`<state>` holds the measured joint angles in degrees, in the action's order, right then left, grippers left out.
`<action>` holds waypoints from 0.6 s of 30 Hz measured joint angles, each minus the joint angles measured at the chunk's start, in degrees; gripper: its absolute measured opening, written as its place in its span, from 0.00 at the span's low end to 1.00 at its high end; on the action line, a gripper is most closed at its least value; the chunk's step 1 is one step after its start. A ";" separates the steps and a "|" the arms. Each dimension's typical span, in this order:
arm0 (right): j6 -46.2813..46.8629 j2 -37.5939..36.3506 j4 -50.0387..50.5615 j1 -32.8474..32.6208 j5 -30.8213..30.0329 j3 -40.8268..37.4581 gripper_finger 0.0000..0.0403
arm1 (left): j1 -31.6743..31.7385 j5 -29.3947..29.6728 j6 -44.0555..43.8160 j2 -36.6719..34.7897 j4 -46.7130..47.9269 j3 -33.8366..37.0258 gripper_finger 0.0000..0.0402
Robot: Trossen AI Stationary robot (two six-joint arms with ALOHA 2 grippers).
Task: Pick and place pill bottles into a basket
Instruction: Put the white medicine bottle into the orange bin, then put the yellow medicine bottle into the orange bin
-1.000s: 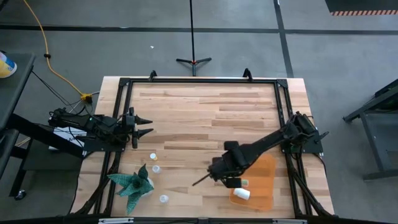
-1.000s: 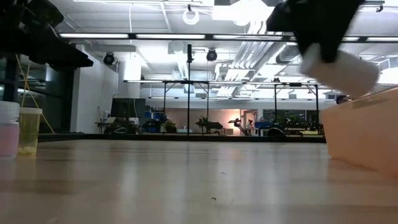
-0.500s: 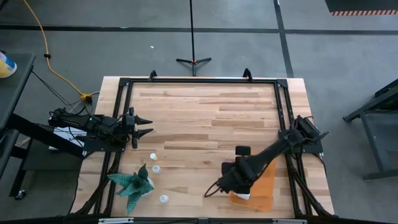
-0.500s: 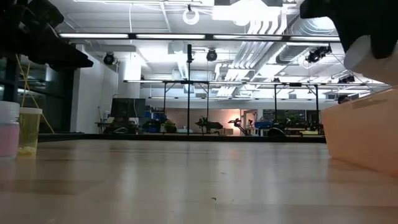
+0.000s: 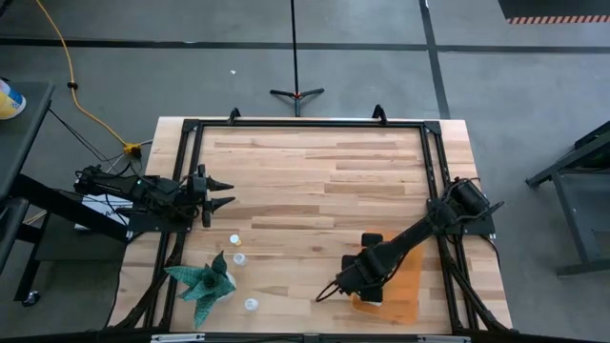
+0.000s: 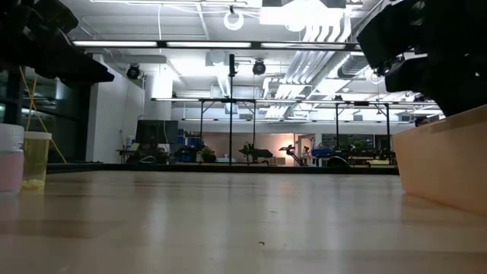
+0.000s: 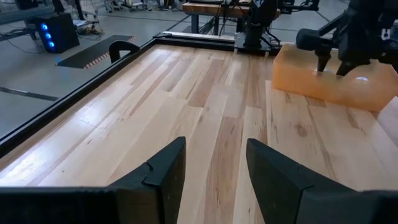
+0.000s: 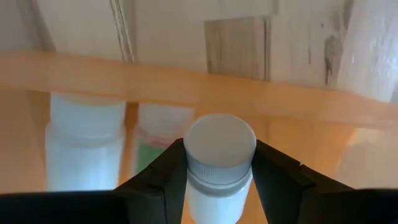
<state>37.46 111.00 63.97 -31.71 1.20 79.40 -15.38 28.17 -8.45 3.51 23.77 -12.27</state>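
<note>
My right gripper [image 5: 368,289] is over the near left part of the orange bin [image 5: 408,276], shut on a white pill bottle [image 8: 219,155]. Two more bottles lie inside the bin, one [image 8: 84,149] beside the other [image 8: 163,134]. Three small bottles stand on the table at the left: one [image 5: 234,239], a second [image 5: 239,258] and a third [image 5: 251,305]. My left gripper [image 5: 227,191] is open and empty at the table's left side; its gap shows in the left wrist view [image 7: 214,168]. My right gripper pinches the bottle at its cap and neck [image 8: 217,169] between the two fingers, one on each side. The fingers come from above, pointing down into the bin. The bottle stands cap up in the hold; whether its bottom touches the bin floor is hidden.
A spiky green plant-like object [image 5: 203,281] lies at the near left beside the loose bottles. A black frame [image 5: 305,124] runs round the table. The bin's wall [image 6: 445,164] rises at the right in the low view.
My right gripper has carried the bottle toward the table's right and near edge, and has gone down. The bottle no longer shows above the bin wall in the low view.
</note>
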 joint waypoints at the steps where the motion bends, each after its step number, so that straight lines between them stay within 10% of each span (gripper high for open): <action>1: 0.25 -0.01 -0.35 0.19 0.23 -0.30 0.38 | -0.02 0.02 -0.02 0.00 0.00 0.00 0.50; 18: -1.67 -0.73 4.81 -0.32 -10.70 8.18 0.59 | -0.02 -0.12 -0.02 0.00 0.02 0.00 0.50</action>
<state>35.80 110.27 68.79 -32.03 -9.50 87.58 -15.40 28.04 -8.47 3.51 23.79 -12.27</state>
